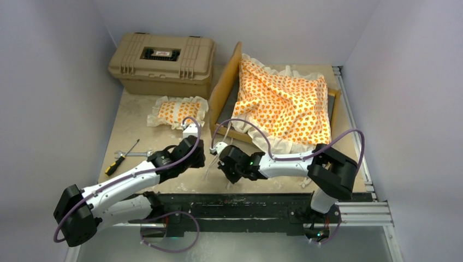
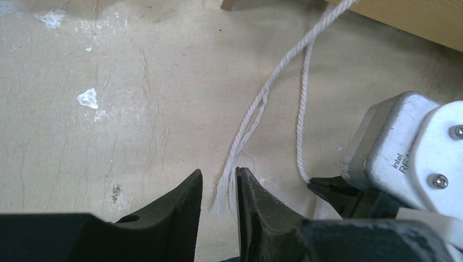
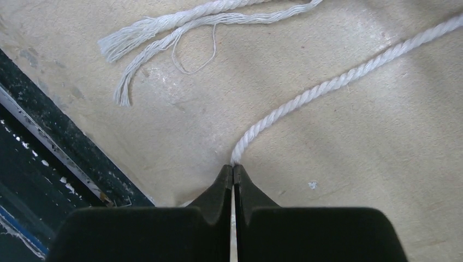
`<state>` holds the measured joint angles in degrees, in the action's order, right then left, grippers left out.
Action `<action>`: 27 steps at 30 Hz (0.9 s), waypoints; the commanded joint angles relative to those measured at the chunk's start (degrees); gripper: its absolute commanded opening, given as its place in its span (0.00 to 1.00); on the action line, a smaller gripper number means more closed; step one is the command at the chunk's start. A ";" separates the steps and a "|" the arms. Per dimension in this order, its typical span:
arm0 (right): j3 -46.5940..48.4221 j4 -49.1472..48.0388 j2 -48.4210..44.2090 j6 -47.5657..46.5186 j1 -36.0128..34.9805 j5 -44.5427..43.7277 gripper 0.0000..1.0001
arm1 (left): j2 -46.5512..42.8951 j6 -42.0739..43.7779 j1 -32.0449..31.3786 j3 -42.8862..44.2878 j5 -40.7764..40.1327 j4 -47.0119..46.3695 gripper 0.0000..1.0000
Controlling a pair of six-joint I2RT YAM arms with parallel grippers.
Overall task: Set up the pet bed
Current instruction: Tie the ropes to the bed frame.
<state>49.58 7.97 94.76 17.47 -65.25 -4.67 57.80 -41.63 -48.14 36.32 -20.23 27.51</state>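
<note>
At frame's (image 1: 226, 82) 7 o'clock: clamping cord (image 3: 327, 84) with right gripper (image 3: 233, 169), left gripper (image 2: 218, 177) parted; awaiting pillow (image 1: 177, 111) placement.

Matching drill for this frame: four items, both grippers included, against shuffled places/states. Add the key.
Items
1. right gripper
2. left gripper
3. pillow
4. screwdriver

Places/states
A. lying in front of the tan case
B. shut on the twisted white rope
C. near the left edge of the table
D. jaws apart, nothing between them

Pairs: 1-B, 2-D, 3-A, 4-C
</note>
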 commanded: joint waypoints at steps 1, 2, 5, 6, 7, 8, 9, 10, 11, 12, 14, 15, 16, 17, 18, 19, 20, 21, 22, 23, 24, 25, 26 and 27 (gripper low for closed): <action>2.74 1.62 0.38 -0.03 -0.40 1.31 0.00 | -3.04 -1.75 -0.11 -0.76 -2.86 -0.30 0.28; 3.28 2.27 -0.15 0.94 -0.32 2.98 0.00 | -3.58 -1.73 -0.17 -0.86 -2.81 -0.47 0.29; 5.66 2.43 -2.37 1.71 -0.14 1.61 0.00 | -5.00 -1.42 -0.12 -1.58 -2.16 -1.42 0.29; 7.04 2.45 -2.82 1.89 0.05 1.17 0.00 | -5.32 -1.35 -0.18 -1.93 -1.64 -2.01 0.29; 8.11 2.49 -3.04 2.13 0.27 1.00 0.00 | -5.63 -1.21 -0.12 -2.18 -1.19 -2.68 0.29; 9.22 2.49 -3.09 2.31 0.54 0.90 0.00 | -5.86 -1.04 -0.16 -2.47 -0.80 -3.31 0.29; 10.17 2.54 -2.92 2.63 0.99 0.69 0.00 | -6.00 -0.94 -0.13 -2.63 -0.63 -3.73 0.29; 10.93 2.53 -2.85 2.99 1.65 0.49 0.00 | -6.22 -0.88 -0.16 -2.73 -0.46 -4.10 0.29; 11.50 2.42 -2.64 3.41 2.59 0.54 0.00 | -6.52 -0.71 -0.13 -2.74 -0.47 -4.42 0.29; 12.03 2.26 -2.39 3.96 3.65 0.58 0.00 | -6.79 -0.72 -0.14 -2.78 -0.82 -4.55 0.29; 13.01 1.75 -1.92 4.74 5.92 1.69 0.00 | -7.56 -1.08 -0.13 -2.94 -1.65 -4.64 0.29; 13.60 1.38 -1.68 4.95 6.81 2.16 0.00 | -8.05 -1.32 -0.11 -3.11 -2.15 -4.72 0.29; 14.10 0.87 -1.49 5.08 7.41 2.42 0.00 | -8.50 -1.61 -0.18 -3.28 -2.79 -4.66 0.29; 14.54 0.20 -1.09 5.23 7.83 2.36 0.00 | -8.89 -1.98 -0.18 -3.47 -3.37 -4.70 0.29; 15.02 -0.34 -0.54 5.47 8.18 1.94 0.00 | -9.17 -2.36 -0.17 -3.61 -4.01 -4.60 0.29; 15.56 -0.82 0.13 5.86 8.52 1.69 0.00 | -9.39 -2.67 -0.15 -3.75 -4.54 -4.53 0.29; 16.19 -1.00 1.07 6.27 8.89 1.54 0.00 | -9.50 -2.93 -0.19 -3.81 -4.83 -4.55 0.29; 16.91 -1.01 1.96 6.61 9.18 1.42 0.00 | -9.43 -2.98 -0.13 -3.88 -4.94 -4.64 0.29; 17.39 -0.94 2.99 7.08 9.33 1.00 0.00 | -9.30 -2.94 -0.14 -3.76 -5.07 -4.70 0.29; 17.81 -1.27 3.77 7.44 9.35 0.54 0.00 | -9.10 -2.93 -0.11 -3.73 -5.15 -4.58 0.29; 18.02 -1.74 4.44 7.73 9.36 0.39 0.00 | -8.79 -3.04 -0.12 -3.58 -5.29 -4.38 0.29; 18.15 -2.17 5.10 8.23 9.36 0.06 0.00 | -8.56 -3.15 -0.18 -3.59 -5.42 -4.29 0.29; 18.25 -2.68 5.58 8.68 9.36 -0.44 0.00 | -8.32 -3.30 -0.16 -3.68 -5.51 -4.26 0.29; 18.31 -3.13 6.23 9.04 9.36 -1.03 0.00 | -8.13 -3.46 -0.15 -3.77 -5.52 -4.35 0.29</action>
<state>66.02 7.40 99.18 23.94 -55.77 -3.53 49.15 -43.72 -48.14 32.91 -23.99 24.49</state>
